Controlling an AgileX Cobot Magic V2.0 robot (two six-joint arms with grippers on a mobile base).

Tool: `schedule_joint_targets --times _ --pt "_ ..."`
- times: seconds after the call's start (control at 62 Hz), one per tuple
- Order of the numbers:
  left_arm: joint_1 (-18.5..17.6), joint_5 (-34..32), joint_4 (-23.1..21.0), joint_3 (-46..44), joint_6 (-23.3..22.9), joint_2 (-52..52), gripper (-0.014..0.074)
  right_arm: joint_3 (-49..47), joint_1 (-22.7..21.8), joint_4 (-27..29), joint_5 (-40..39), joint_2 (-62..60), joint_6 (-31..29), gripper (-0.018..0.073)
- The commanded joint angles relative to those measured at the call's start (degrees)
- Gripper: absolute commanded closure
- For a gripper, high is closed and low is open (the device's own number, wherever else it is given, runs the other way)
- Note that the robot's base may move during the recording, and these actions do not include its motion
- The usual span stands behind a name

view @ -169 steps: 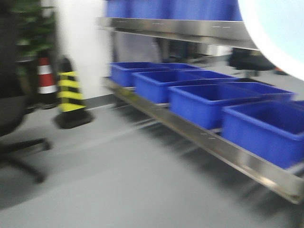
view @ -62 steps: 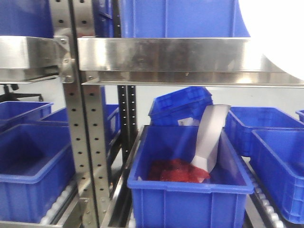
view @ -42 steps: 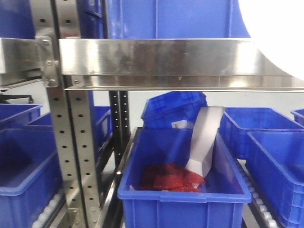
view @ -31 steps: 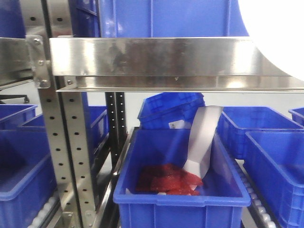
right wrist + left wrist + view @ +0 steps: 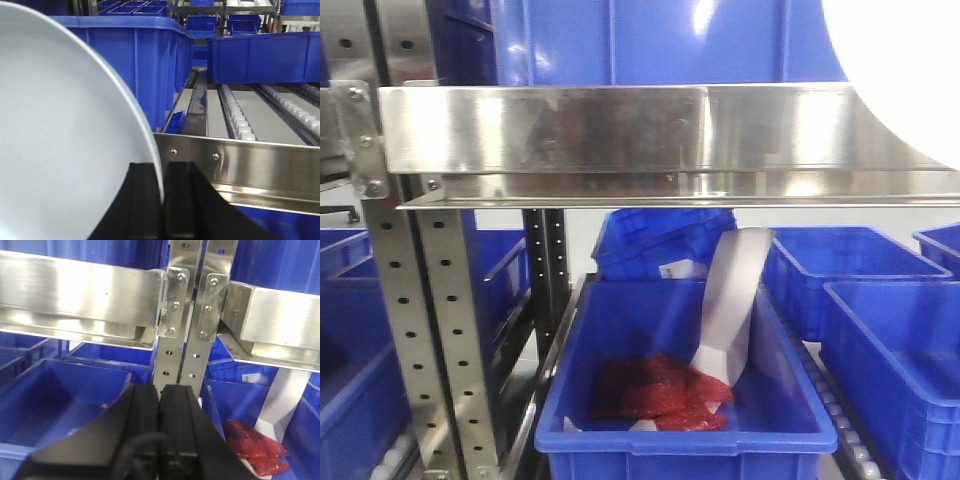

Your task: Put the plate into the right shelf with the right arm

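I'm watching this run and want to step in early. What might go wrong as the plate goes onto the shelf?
The right gripper pinches the plate only at its rim, so the glossy plate may slip or tilt.
The steel front rail of the right shelf sits just ahead of the plate's lower edge; going in low may strike it.
Blue bins flank the roller lane, so the plate may clip a bin wall.
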Motion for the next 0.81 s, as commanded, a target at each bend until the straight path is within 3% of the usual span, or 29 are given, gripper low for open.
schedule_joint_targets --times 0.0,0.79 --pt "-0.11 -5.16 -0.47 0.59 -0.4 -0.59 0.0724 -1.7 -0.24 -0.7 -5.32 0.44 -0.68 0.0505" --pt "-0.11 -5.16 -0.47 0.59 -0.4 -0.59 0.0724 -1.76 -0.24 0.74 -5.86 0.44 -0.46 0.0505"
